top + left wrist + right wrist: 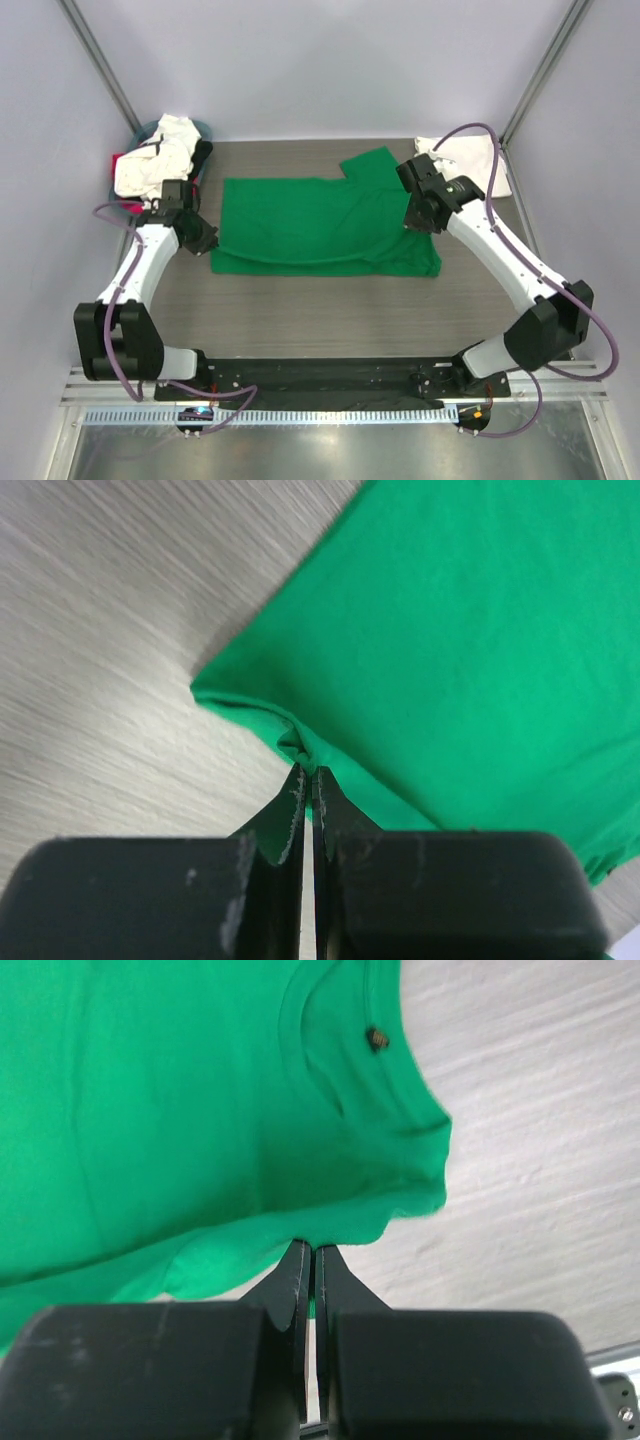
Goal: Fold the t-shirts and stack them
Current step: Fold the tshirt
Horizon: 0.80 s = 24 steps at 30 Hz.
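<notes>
A bright green t-shirt [320, 225] lies spread across the middle of the table, one sleeve sticking out at the back. My left gripper [208, 238] is shut on the shirt's left edge; the left wrist view shows its jaws closed on a fold of green cloth [305, 748]. My right gripper [415, 222] is shut on the shirt's right edge near the collar [340, 1050], with green cloth [310, 1230] pinched between the jaws. A folded white t-shirt [470, 160] lies at the back right. More shirts, white on top with pink-red and black beneath, sit heaped [155, 160] at the back left.
A round grey-blue basket [152, 128] holds the heap at the back left corner. Enclosure walls and metal posts close in the left, right and back sides. The wood-grain table top [330, 310] shows bare in front of the green shirt.
</notes>
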{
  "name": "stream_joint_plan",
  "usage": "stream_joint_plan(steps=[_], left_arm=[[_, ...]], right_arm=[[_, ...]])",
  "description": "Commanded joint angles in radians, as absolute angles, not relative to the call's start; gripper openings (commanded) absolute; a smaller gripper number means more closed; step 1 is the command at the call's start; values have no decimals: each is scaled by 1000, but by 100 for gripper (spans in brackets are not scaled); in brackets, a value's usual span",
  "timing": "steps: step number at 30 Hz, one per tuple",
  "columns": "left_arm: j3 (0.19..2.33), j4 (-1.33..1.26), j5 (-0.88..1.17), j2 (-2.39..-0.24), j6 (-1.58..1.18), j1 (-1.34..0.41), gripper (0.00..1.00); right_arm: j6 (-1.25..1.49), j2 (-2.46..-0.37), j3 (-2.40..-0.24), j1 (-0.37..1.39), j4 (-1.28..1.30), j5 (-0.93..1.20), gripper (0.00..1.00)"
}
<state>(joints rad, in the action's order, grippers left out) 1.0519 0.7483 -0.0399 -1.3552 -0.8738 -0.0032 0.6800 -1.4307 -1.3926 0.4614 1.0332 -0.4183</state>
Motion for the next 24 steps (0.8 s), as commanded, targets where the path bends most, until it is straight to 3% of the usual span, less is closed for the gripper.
stream_joint_plan(steps=[1, 16, 20, 23, 24], left_arm=[[1111, 693, -26, -1406, -828, 35, 0], [1311, 684, 27, -1729, -785, 66, 0], [1474, 728, 87, -1911, -781, 89, 2], [1677, 854, 165, -2029, -744, 104, 39], [1719, 917, 169, -2036, -732, 104, 57]], right_arm=[[583, -1495, -1474, 411, 983, -387, 1], [488, -1793, -1686, 304, 965, -327, 1], [476, -1937, -1851, 253, 969, -302, 1], [474, -2139, -2185, 193, 1098, -265, 37], [472, -2195, -2286, 184, 1206, -262, 56]])
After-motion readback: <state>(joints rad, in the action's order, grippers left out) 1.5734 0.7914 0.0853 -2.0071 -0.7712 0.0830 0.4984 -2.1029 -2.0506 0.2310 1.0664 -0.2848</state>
